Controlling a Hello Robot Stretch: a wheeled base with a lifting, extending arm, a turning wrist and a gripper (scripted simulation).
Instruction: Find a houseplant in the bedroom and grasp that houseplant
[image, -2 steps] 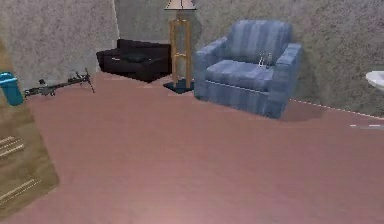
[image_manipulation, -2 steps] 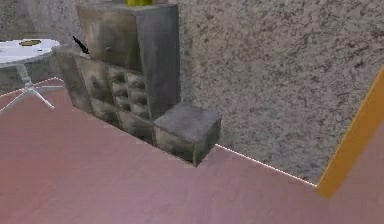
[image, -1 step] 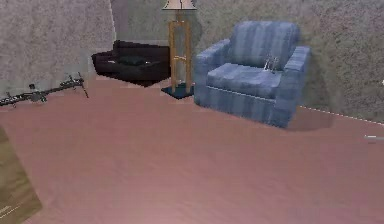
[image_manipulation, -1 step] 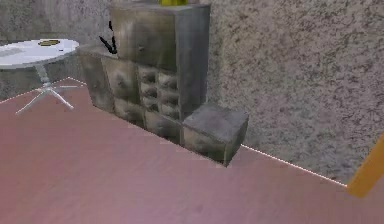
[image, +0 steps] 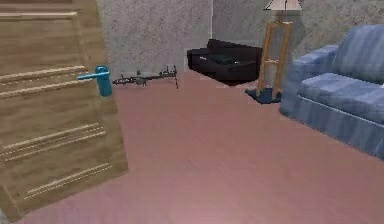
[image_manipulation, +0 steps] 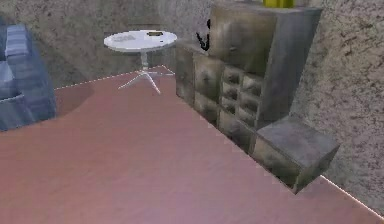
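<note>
Wooden door (image: 55, 110) at the forward view's left, blue sofa (image: 345, 85) at its right. White table (image_manipulation: 140, 41) upper left in the arm side view. Cannot tell where the houseplant is, or how the gripper stands

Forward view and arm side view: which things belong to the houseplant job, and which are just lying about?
Job: perhaps only the door, as a way onward.
Lying about: blue sofa, black armchair, floor lamp, round table, drawer cabinet.
</note>
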